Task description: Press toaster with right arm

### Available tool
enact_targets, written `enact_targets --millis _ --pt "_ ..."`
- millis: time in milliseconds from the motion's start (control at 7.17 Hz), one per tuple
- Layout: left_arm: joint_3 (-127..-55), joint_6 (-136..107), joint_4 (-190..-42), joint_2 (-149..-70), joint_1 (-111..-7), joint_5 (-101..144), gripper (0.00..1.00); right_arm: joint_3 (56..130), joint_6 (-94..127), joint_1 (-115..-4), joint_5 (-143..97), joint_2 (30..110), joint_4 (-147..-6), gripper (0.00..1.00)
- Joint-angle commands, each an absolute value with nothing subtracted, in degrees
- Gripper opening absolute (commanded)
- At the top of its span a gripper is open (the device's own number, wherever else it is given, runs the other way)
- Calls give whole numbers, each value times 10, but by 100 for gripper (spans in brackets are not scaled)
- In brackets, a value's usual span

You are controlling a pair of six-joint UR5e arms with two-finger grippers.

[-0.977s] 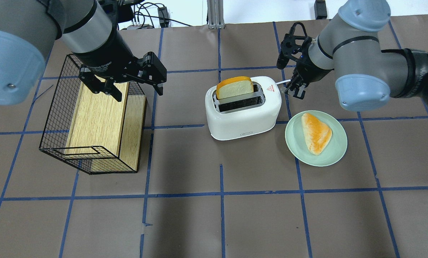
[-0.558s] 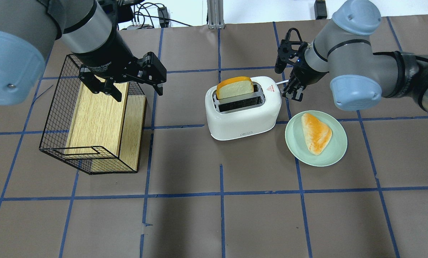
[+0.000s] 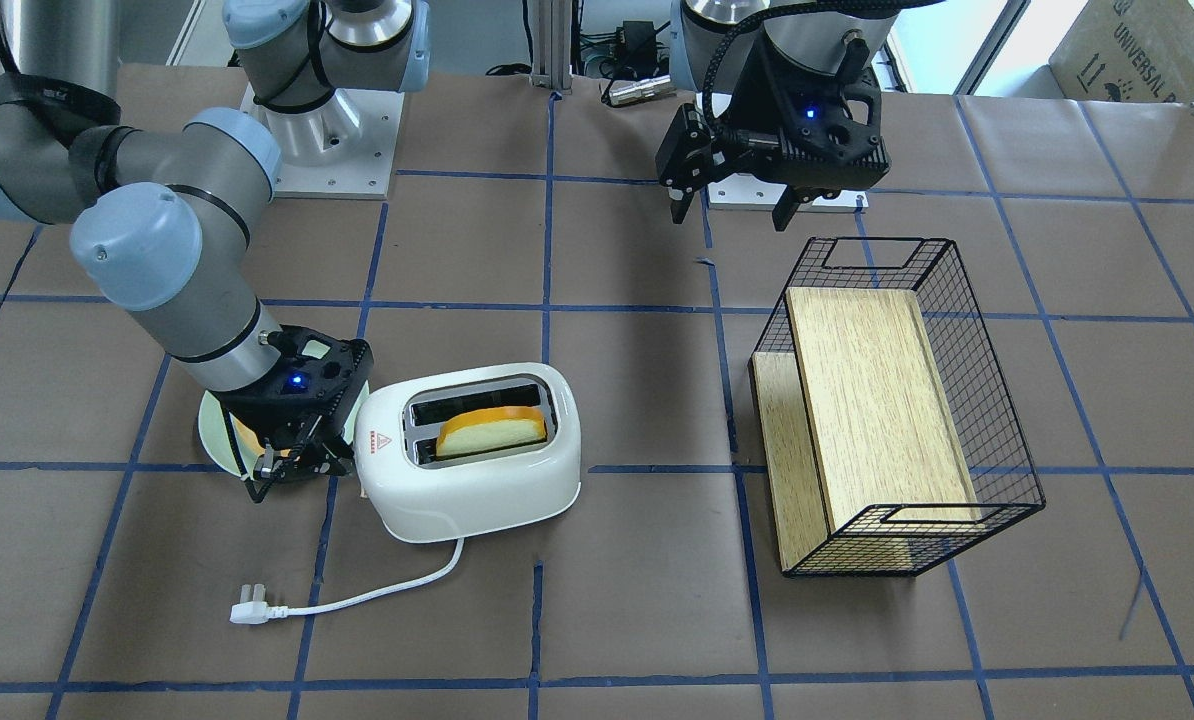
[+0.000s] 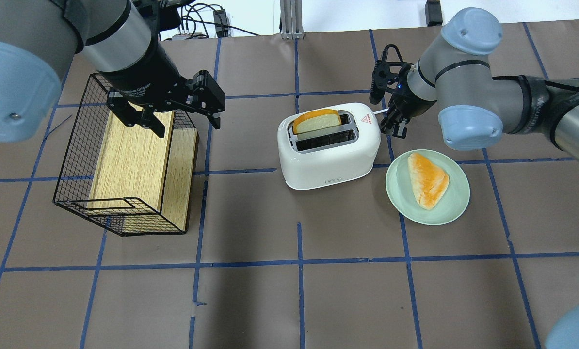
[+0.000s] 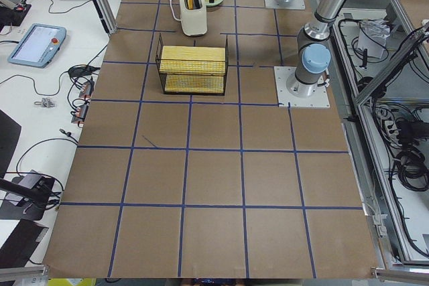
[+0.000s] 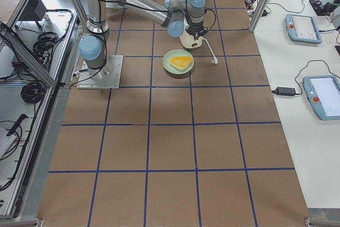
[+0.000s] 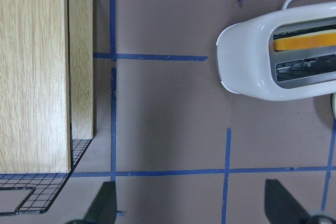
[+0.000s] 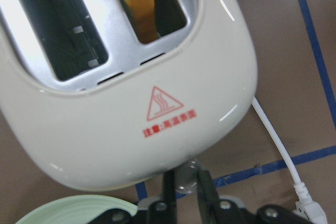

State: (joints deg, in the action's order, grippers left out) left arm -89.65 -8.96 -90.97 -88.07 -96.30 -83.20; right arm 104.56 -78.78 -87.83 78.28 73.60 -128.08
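Right gripper (image 8: pixel 186 186) seems clamped on the toaster (image 8: pixel 121 124) by its silver knob (image 8: pixel 185 177).

table (image 4: pixel 347 300) brown | blue tape grid (image 4: pixel 299 242) | white side bench (image 6: pixel 289 131)

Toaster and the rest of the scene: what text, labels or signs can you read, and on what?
"UNIVERSAL R", cut off by the frame: cardboard box.
Red triangle heat sign: toaster; red characters beneath too blurred, front logo too small.
"Gripper", word before it blurred: left claw.
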Motion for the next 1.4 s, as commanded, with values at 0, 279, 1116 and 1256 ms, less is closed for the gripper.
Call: enact_targets --millis 0,279,1116,1256 --pt "-896 -90 -910 -881 -962 -832 100 1046 -802 -876 785 718 -1295 27" --pt "-896 -90 -910 -881 -962 -832 100 1046 -802 -875 783 705 -1297 28" --pt "-896 -90 -910 -881 -963 -832 100 959 -782 -876 785 731 -1207 92" --pt "-896 -90 -910 -881 -962 -832 100 909 -710 -874 784 741 -1103 96"
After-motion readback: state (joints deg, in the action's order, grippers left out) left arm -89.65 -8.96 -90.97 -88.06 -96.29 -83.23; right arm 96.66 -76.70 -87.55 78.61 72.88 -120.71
